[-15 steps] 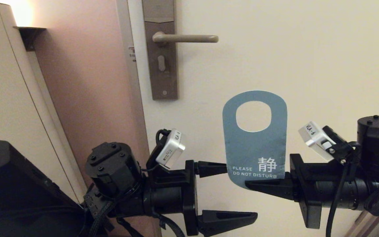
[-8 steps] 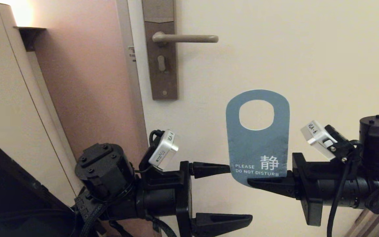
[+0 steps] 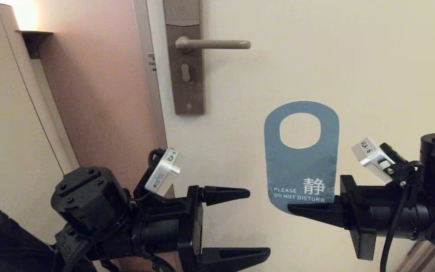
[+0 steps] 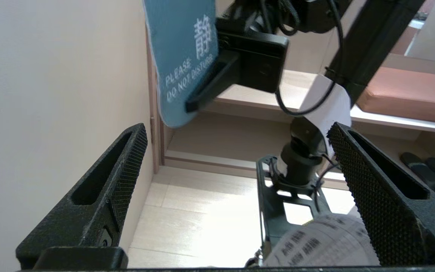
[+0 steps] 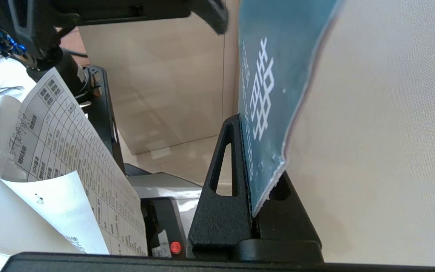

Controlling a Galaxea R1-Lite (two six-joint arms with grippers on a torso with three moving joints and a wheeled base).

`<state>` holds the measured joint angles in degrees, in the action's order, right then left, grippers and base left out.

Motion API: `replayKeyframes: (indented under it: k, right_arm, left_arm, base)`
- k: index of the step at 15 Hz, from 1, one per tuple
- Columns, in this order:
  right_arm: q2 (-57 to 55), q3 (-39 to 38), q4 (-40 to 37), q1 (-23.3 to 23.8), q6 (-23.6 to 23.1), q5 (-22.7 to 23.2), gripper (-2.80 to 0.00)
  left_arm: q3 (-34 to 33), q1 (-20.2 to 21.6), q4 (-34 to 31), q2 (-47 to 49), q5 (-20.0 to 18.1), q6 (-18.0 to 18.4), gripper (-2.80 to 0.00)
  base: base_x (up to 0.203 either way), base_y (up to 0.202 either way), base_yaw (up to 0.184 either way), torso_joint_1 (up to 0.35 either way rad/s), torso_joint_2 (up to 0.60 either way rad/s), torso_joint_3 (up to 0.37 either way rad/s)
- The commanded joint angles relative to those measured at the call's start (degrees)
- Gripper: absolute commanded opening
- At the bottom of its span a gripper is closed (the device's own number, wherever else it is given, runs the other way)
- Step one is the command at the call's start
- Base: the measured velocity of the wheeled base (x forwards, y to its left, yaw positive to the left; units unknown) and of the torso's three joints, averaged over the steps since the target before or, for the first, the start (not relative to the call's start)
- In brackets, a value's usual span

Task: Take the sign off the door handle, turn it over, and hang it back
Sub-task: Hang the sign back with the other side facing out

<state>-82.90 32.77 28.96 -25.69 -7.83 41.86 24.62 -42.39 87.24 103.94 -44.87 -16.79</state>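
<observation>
The sign (image 3: 300, 166) stands upright in front of the door, blue "PLEASE DO NOT DISTURB" side facing me, oval hole at the top. My right gripper (image 3: 296, 207) is shut on its lower edge, as the right wrist view (image 5: 263, 177) shows. The sign also shows in the left wrist view (image 4: 181, 56). My left gripper (image 3: 257, 224) is open and empty, to the left of the sign and apart from it; in its own view it is (image 4: 236, 145). The door handle (image 3: 212, 44) is bare, up and left of the sign, on its brown-grey backplate (image 3: 184, 75).
The cream door (image 3: 353, 68) fills the right side. The door frame (image 3: 147, 75) and a pinkish wall (image 3: 96, 94) lie to the left, with a beige panel (image 3: 6, 113) beyond. Printed paper sheets (image 5: 62, 151) hang near the robot's body.
My left gripper has drawn back to the left, away from the sign's edge it was near. The right gripper has carried the sign slightly to the right.
</observation>
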Motion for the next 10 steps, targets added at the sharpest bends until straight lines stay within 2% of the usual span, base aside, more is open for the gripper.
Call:
replayKeyframes:
  k: [1,2,3,7,10]
  right_arm:
    - [0.1,0.0,0.2,0.0,-0.1,0.2,-2.80]
    - [0.1,0.0,0.2,0.0,-0.1,0.2,-2.80]
    - [0.1,0.0,0.2,0.0,-0.1,0.2,-2.80]
    - [0.1,-0.3,0.2,0.0,-0.2,0.2,-2.80]
    - [0.0,-0.2,0.2,0.1,-0.2,0.1,-2.80]
  left_arm:
    - [-1.4,0.2,2.6,-1.8,-0.2,-0.1,0.00]
    - [-2.1,0.2,2.6,-2.4,-0.1,0.1,0.00]
    - [-2.4,0.3,2.6,-2.8,-0.1,0.0,-2.80]
    - [-3.1,2.9,2.6,-4.6,0.2,0.2,-2.80]
    - [-5.5,5.2,2.6,-6.0,2.1,0.4,-2.80]
  base:
    - [0.000,0.000,0.000,0.000,0.00,0.000]
    - [0.000,0.000,0.000,0.000,0.00,0.000]
    - [0.000,0.000,0.000,0.000,0.00,0.000]
    - [0.000,0.000,0.000,0.000,0.00,0.000]
    - [0.000,0.000,0.000,0.000,0.00,0.000]
